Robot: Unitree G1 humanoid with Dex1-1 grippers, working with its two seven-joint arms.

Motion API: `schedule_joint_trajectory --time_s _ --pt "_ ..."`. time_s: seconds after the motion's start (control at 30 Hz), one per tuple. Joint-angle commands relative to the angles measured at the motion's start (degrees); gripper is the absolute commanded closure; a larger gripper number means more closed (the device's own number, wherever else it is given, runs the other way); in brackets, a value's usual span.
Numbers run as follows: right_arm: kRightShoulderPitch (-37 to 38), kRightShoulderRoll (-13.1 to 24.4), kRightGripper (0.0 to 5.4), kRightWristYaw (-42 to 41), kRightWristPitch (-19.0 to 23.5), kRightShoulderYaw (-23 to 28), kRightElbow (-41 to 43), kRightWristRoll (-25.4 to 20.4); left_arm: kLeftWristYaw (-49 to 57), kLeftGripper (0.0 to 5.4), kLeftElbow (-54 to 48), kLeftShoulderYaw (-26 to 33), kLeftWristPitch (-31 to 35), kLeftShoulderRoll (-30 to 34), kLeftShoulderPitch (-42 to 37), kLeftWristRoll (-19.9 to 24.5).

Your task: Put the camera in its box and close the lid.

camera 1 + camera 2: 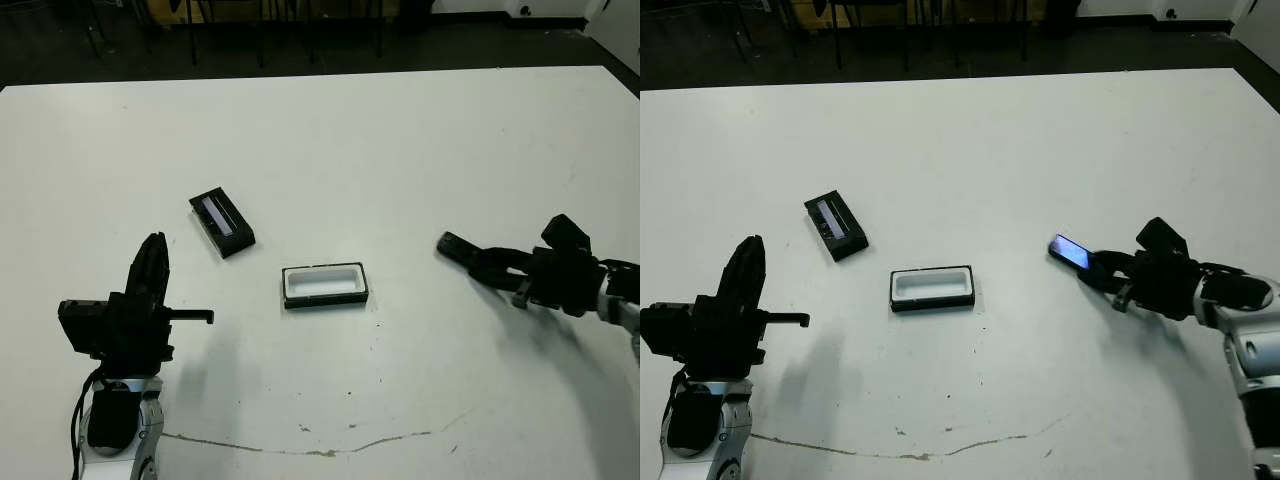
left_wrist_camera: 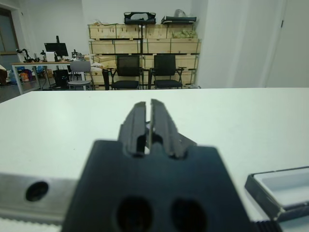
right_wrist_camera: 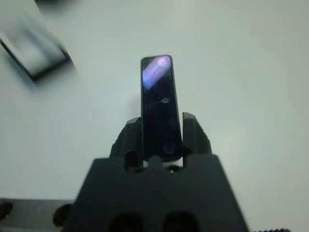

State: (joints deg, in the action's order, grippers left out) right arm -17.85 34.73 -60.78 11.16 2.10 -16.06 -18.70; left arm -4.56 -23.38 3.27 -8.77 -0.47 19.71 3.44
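The left arm rises from the near left corner of the scene, its silver-grey forearm upright and the black wrist block on top; the left gripper (image 1: pixel 155 262) points away from the robot, lifted off the table, its two black fingers (image 2: pixel 136 123) pressed together with nothing between them. The right arm reaches in from the right edge, forearm low and nearly level, the right gripper (image 1: pixel 1102 272) aimed toward the table's middle, its fingers (image 3: pixel 194 133) clamped on either side of the camera (image 3: pixel 158 104), which juts out past the tips
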Motion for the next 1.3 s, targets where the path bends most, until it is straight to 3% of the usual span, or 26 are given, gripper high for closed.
schedule_joint_trajectory --time_s 0.03,0.13,0.3,0.43,0.6,0.87,1.17,1.3 --pt "-4.5 -0.2 4.72 0.7 2.2 -0.7 5.5 -0.4 0.0 5.40 0.7 -0.5 0.7 0.4 3.1 -0.2" --pt "-9.7 -1.5 4.72 -1.4 7.2 -2.8 6.3 -2.4 0.5 5.40 0.8 -1.0 0.5 0.2 3.5 -0.9" --pt "-15.1 -1.9 4.72 -1.4 14.4 -7.1 7.8 -1.7 1.2 5.40 0.5 -1.6 0.6 -0.4 4.2 -1.0" --pt "-18.4 -3.9 4.72 -5.3 12.3 -9.2 3.2 -1.8 1.2 5.40 1.1 -1.6 -0.3 -0.2 4.3 -0.4" --pt "-22.7 -4.8 4.72 -10.3 6.9 -13.4 -1.5 2.1 1.0 5.40 1.3 -1.7 0.0 -0.2 4.2 0.7" --pt "-26.6 -5.9 4.72 -14.6 6.5 -21.2 0.3 7.9 1.6 5.40 1.3 -2.3 -0.2 -0.1 4.4 -0.9" --pt "-26.8 -7.0 4.72 -15.8 10.5 -26.9 6.1 11.4 1.9 5.40 0.8 -2.6 0.1 -0.2 5.0 -0.5" --pt "-26.8 -6.7 4.72 -16.2 14.6 -29.3 9.2 12.6 2.0 5.40 0.8 -2.7 0.3 -0.2 5.0 -0.5"
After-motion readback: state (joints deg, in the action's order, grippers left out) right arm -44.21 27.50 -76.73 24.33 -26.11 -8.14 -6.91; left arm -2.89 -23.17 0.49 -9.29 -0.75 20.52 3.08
